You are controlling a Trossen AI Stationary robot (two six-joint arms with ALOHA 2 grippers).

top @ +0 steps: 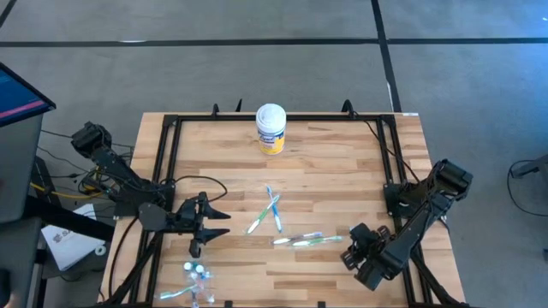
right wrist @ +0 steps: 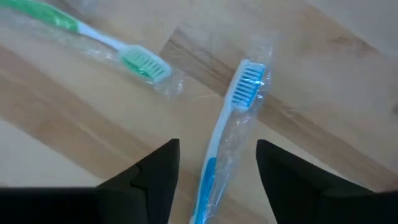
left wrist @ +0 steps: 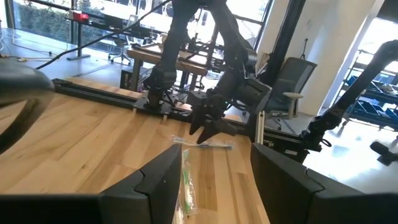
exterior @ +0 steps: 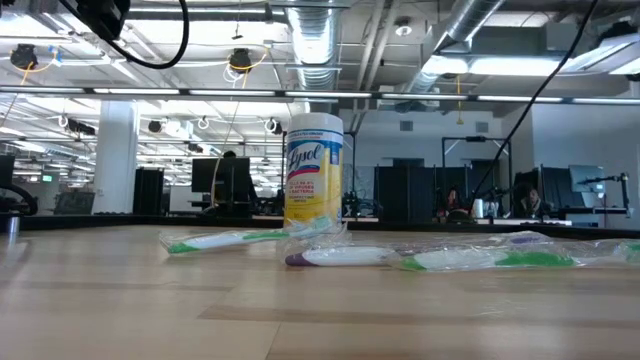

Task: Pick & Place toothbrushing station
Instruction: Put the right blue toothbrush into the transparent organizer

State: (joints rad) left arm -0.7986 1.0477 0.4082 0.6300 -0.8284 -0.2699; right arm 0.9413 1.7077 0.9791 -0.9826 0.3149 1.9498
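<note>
Several wrapped toothbrushes lie flat on the wooden table's middle: a crossed blue and green pair (top: 274,205), and two more end to end (top: 308,239). My right gripper (top: 347,254) is open, just above the table at their right end. In its wrist view its fingers (right wrist: 217,155) stand on either side of a blue toothbrush (right wrist: 239,106) without visibly touching it, and a green one (right wrist: 134,59) lies beside it. My left gripper (top: 223,221) is open and empty at the table's left, pointing right toward a green toothbrush (left wrist: 186,180).
A yellow-and-white wipes canister (top: 271,128) stands upright at the far middle of the table. Small teal-and-white wrapped items (top: 197,272) and another toothbrush (top: 175,293) lie at the near left. A black frame (top: 171,120) runs along the table's edges.
</note>
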